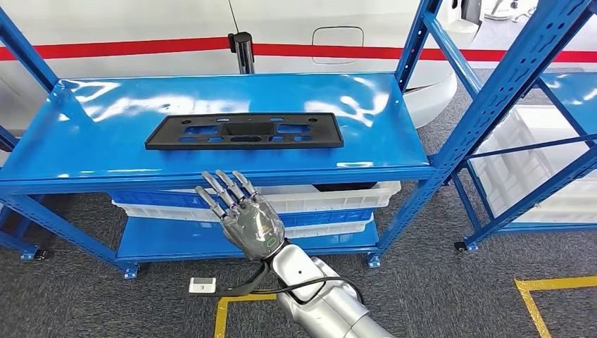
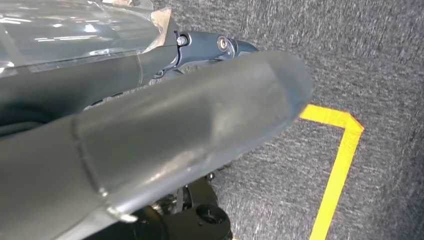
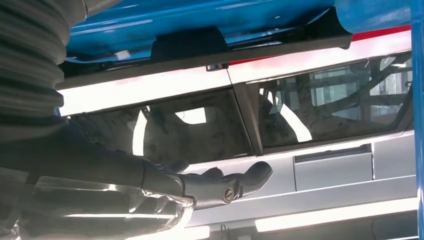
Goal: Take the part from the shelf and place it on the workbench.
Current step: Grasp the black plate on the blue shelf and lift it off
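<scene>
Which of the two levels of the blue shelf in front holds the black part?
The top level: the flat black part lies on it, beyond the open robot hand. The bottom level carries white crates.

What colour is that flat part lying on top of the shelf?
Black. The part is a flat frame with cut-outs, lying on the glossy blue shelf; the head view shows it best.

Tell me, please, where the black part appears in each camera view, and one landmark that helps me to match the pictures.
Head view: the black part lies flat on the blue shelf, beyond the right hand.
Left wrist view: not in it.
Right wrist view: seen edge-on as a dark strip against the blue shelf.
Shared landmark: the blue shelf, in the head and right wrist views.
</scene>
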Motion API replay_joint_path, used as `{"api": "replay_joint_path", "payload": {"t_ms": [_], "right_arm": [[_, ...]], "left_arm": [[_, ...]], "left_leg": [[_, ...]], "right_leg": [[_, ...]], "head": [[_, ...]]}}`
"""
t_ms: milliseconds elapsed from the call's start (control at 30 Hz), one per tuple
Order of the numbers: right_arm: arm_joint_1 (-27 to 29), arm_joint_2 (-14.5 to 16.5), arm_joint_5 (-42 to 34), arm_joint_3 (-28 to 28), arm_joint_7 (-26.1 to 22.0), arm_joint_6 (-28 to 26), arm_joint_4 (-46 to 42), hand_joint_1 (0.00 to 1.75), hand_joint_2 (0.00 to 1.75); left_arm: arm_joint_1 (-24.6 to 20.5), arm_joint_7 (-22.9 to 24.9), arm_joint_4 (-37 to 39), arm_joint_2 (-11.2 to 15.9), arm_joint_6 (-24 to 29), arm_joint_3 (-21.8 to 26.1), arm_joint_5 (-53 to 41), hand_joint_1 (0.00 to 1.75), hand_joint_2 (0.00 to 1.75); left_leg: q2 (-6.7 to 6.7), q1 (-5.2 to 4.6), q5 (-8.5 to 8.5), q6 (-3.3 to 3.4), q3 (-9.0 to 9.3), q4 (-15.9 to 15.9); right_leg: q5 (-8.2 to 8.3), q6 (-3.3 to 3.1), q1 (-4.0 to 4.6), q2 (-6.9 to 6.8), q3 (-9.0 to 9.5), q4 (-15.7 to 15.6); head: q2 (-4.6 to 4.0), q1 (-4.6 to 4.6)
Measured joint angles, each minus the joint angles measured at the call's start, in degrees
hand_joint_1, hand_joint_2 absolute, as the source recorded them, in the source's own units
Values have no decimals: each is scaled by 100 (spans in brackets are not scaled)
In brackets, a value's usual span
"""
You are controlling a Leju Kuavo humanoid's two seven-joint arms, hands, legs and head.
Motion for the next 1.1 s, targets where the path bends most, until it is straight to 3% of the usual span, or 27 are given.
{"api": "replay_joint_path", "payload": {"t_ms": [67,133,200,300,367,433,467,500,567,633,767,833,933,967,1000,1033,1100], "right_arm": [[9,-5,22,-2,34,-1,-1,0,175],[9,-6,38,-7,61,-1,-3,0,175],[11,-7,46,-12,69,-1,-6,0,175],[13,7,89,-28,89,-3,-38,0,175],[23,17,128,-33,108,-3,-47,0,175],[52,15,152,-33,132,-2,-45,0,175],[74,13,159,-33,143,-2,-44,0,175],[93,11,162,-33,151,-2,-43,0,175],[111,12,163,-33,159,-2,-44,0,175],[109,15,159,-34,161,-2,-44,0,175],[106,14,160,-43,177,-3,-46,0,175],[98,9,165,-51,191,-3,-48,0,175],[125,-28,175,-69,215,-3,-48,0,175],[144,-48,179,-75,220,-4,-48,0,175],[156,-65,180,-79,223,-4,-48,0,175],[163,-76,181,-80,224,-4,-48,0,175],[166,-87,181,-84,227,-4,-47,0,175]], "left_arm": [[3,-1,1,-4,-15,0,-2,0,0],[4,-4,4,-7,-32,-1,-3,0,0],[1,-8,8,-8,-41,-1,-4,0,0],[-16,-11,14,-9,-44,-1,-5,0,0],[-18,-13,16,-12,-46,-1,-13,0,0],[-6,-13,18,-14,-44,-2,-20,0,0],[1,-13,19,-14,-39,-1,-21,0,0],[8,-11,19,-14,-35,-1,-21,0,0],[13,-5,19,-13,-29,-1,-22,0,0],[11,2,19,-12,-31,-1,-33,0,0],[10,14,20,-17,-50,-3,-76,0,0],[13,17,21,-20,-68,-3,-96,0,0],[16,17,21,-16,-99,-3,-104,0,0],[20,17,21,-16,-104,-3,-105,0,0],[23,18,21,-16,-107,-3,-105,0,0],[26,19,21,-16,-109,-3,-106,0,0],[27,20,21,-18,-110,-3,-107,0,0]], "left_leg": [[-14,-1,-70,-30,89,0],[-21,-26,-157,-91,162,6],[-16,-28,-221,-159,199,2],[-3,27,-347,-256,180,170],[-3,41,-574,-311,-129,778],[-3,56,-745,-356,-620,1492],[-2,63,-693,-370,-785,1637],[-1,72,-532,-378,-849,1579],[5,85,7,-366,-688,932],[11,67,284,-316,-438,303],[1,24,181,-134,-292,84],[-2,24,149,-52,-200,60],[-5,9,50,12,-102,52],[-11,4,10,14,-61,52],[-19,1,-33,9,-9,52],[-28,-1,-80,-1,54,52],[-39,-6,-186,-39,190,56]], "right_leg": [[395,66,0,-15,271,-748],[626,33,17,-32,537,-1332],[630,-56,40,-26,614,-1444],[590,-200,-16,-2,730,-1502],[536,-286,-32,-3,836,-1526],[465,-323,-27,2,912,-1525],[424,-321,-27,13,955,-1525],[380,-311,-29,26,1009,-1524],[275,-270,-34,46,1126,-1527],[166,-201,3,51,1198,-1534],[82,-50,52,39,1338,-1491],[-59,-28,43,24,1163,-1150],[-391,-59,25,15,423,-37],[-419,-39,23,15,230,154],[-346,-5,23,14,139,130],[-167,41,23,14,152,-104],[323,99,25,-8,333,-867]], "head": [[0,4],[0,5],[0,2],[0,-11],[0,-33],[0,-39],[0,-40],[0,-42],[0,-43],[0,-44],[0,-35],[0,-25],[0,-16],[0,-16],[0,-15],[0,-14],[0,-11]]}}
